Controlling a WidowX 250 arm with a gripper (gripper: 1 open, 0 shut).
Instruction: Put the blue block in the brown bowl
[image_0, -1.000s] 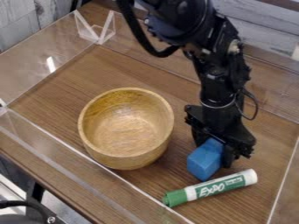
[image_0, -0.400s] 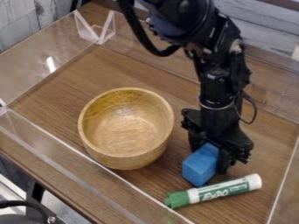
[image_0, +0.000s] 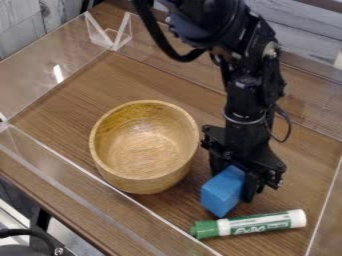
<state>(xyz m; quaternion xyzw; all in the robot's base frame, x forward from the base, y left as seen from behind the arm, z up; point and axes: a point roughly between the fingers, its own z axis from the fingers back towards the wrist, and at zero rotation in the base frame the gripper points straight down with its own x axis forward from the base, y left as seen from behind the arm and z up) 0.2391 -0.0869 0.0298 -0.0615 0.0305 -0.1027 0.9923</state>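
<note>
The blue block (image_0: 222, 193) hangs tilted in my gripper (image_0: 239, 177), whose jaws are shut on the block's upper end. The black arm comes down from the top of the camera view and points straight down. The brown bowl (image_0: 143, 144) stands upright and empty on the wooden table just left of the gripper. The block's lower corner sits close to the marker's green end, beside the bowl and not over it.
A green-and-white Expo marker (image_0: 250, 224) lies on the table just below the block, near the front edge. Clear plastic walls (image_0: 54, 70) enclose the table on the left, back and front. A clear stand (image_0: 110, 35) sits at the back left.
The held block has tilted and shifted slightly left toward the bowl. The marker has slid a little down and to the right. The bowl has not moved.
</note>
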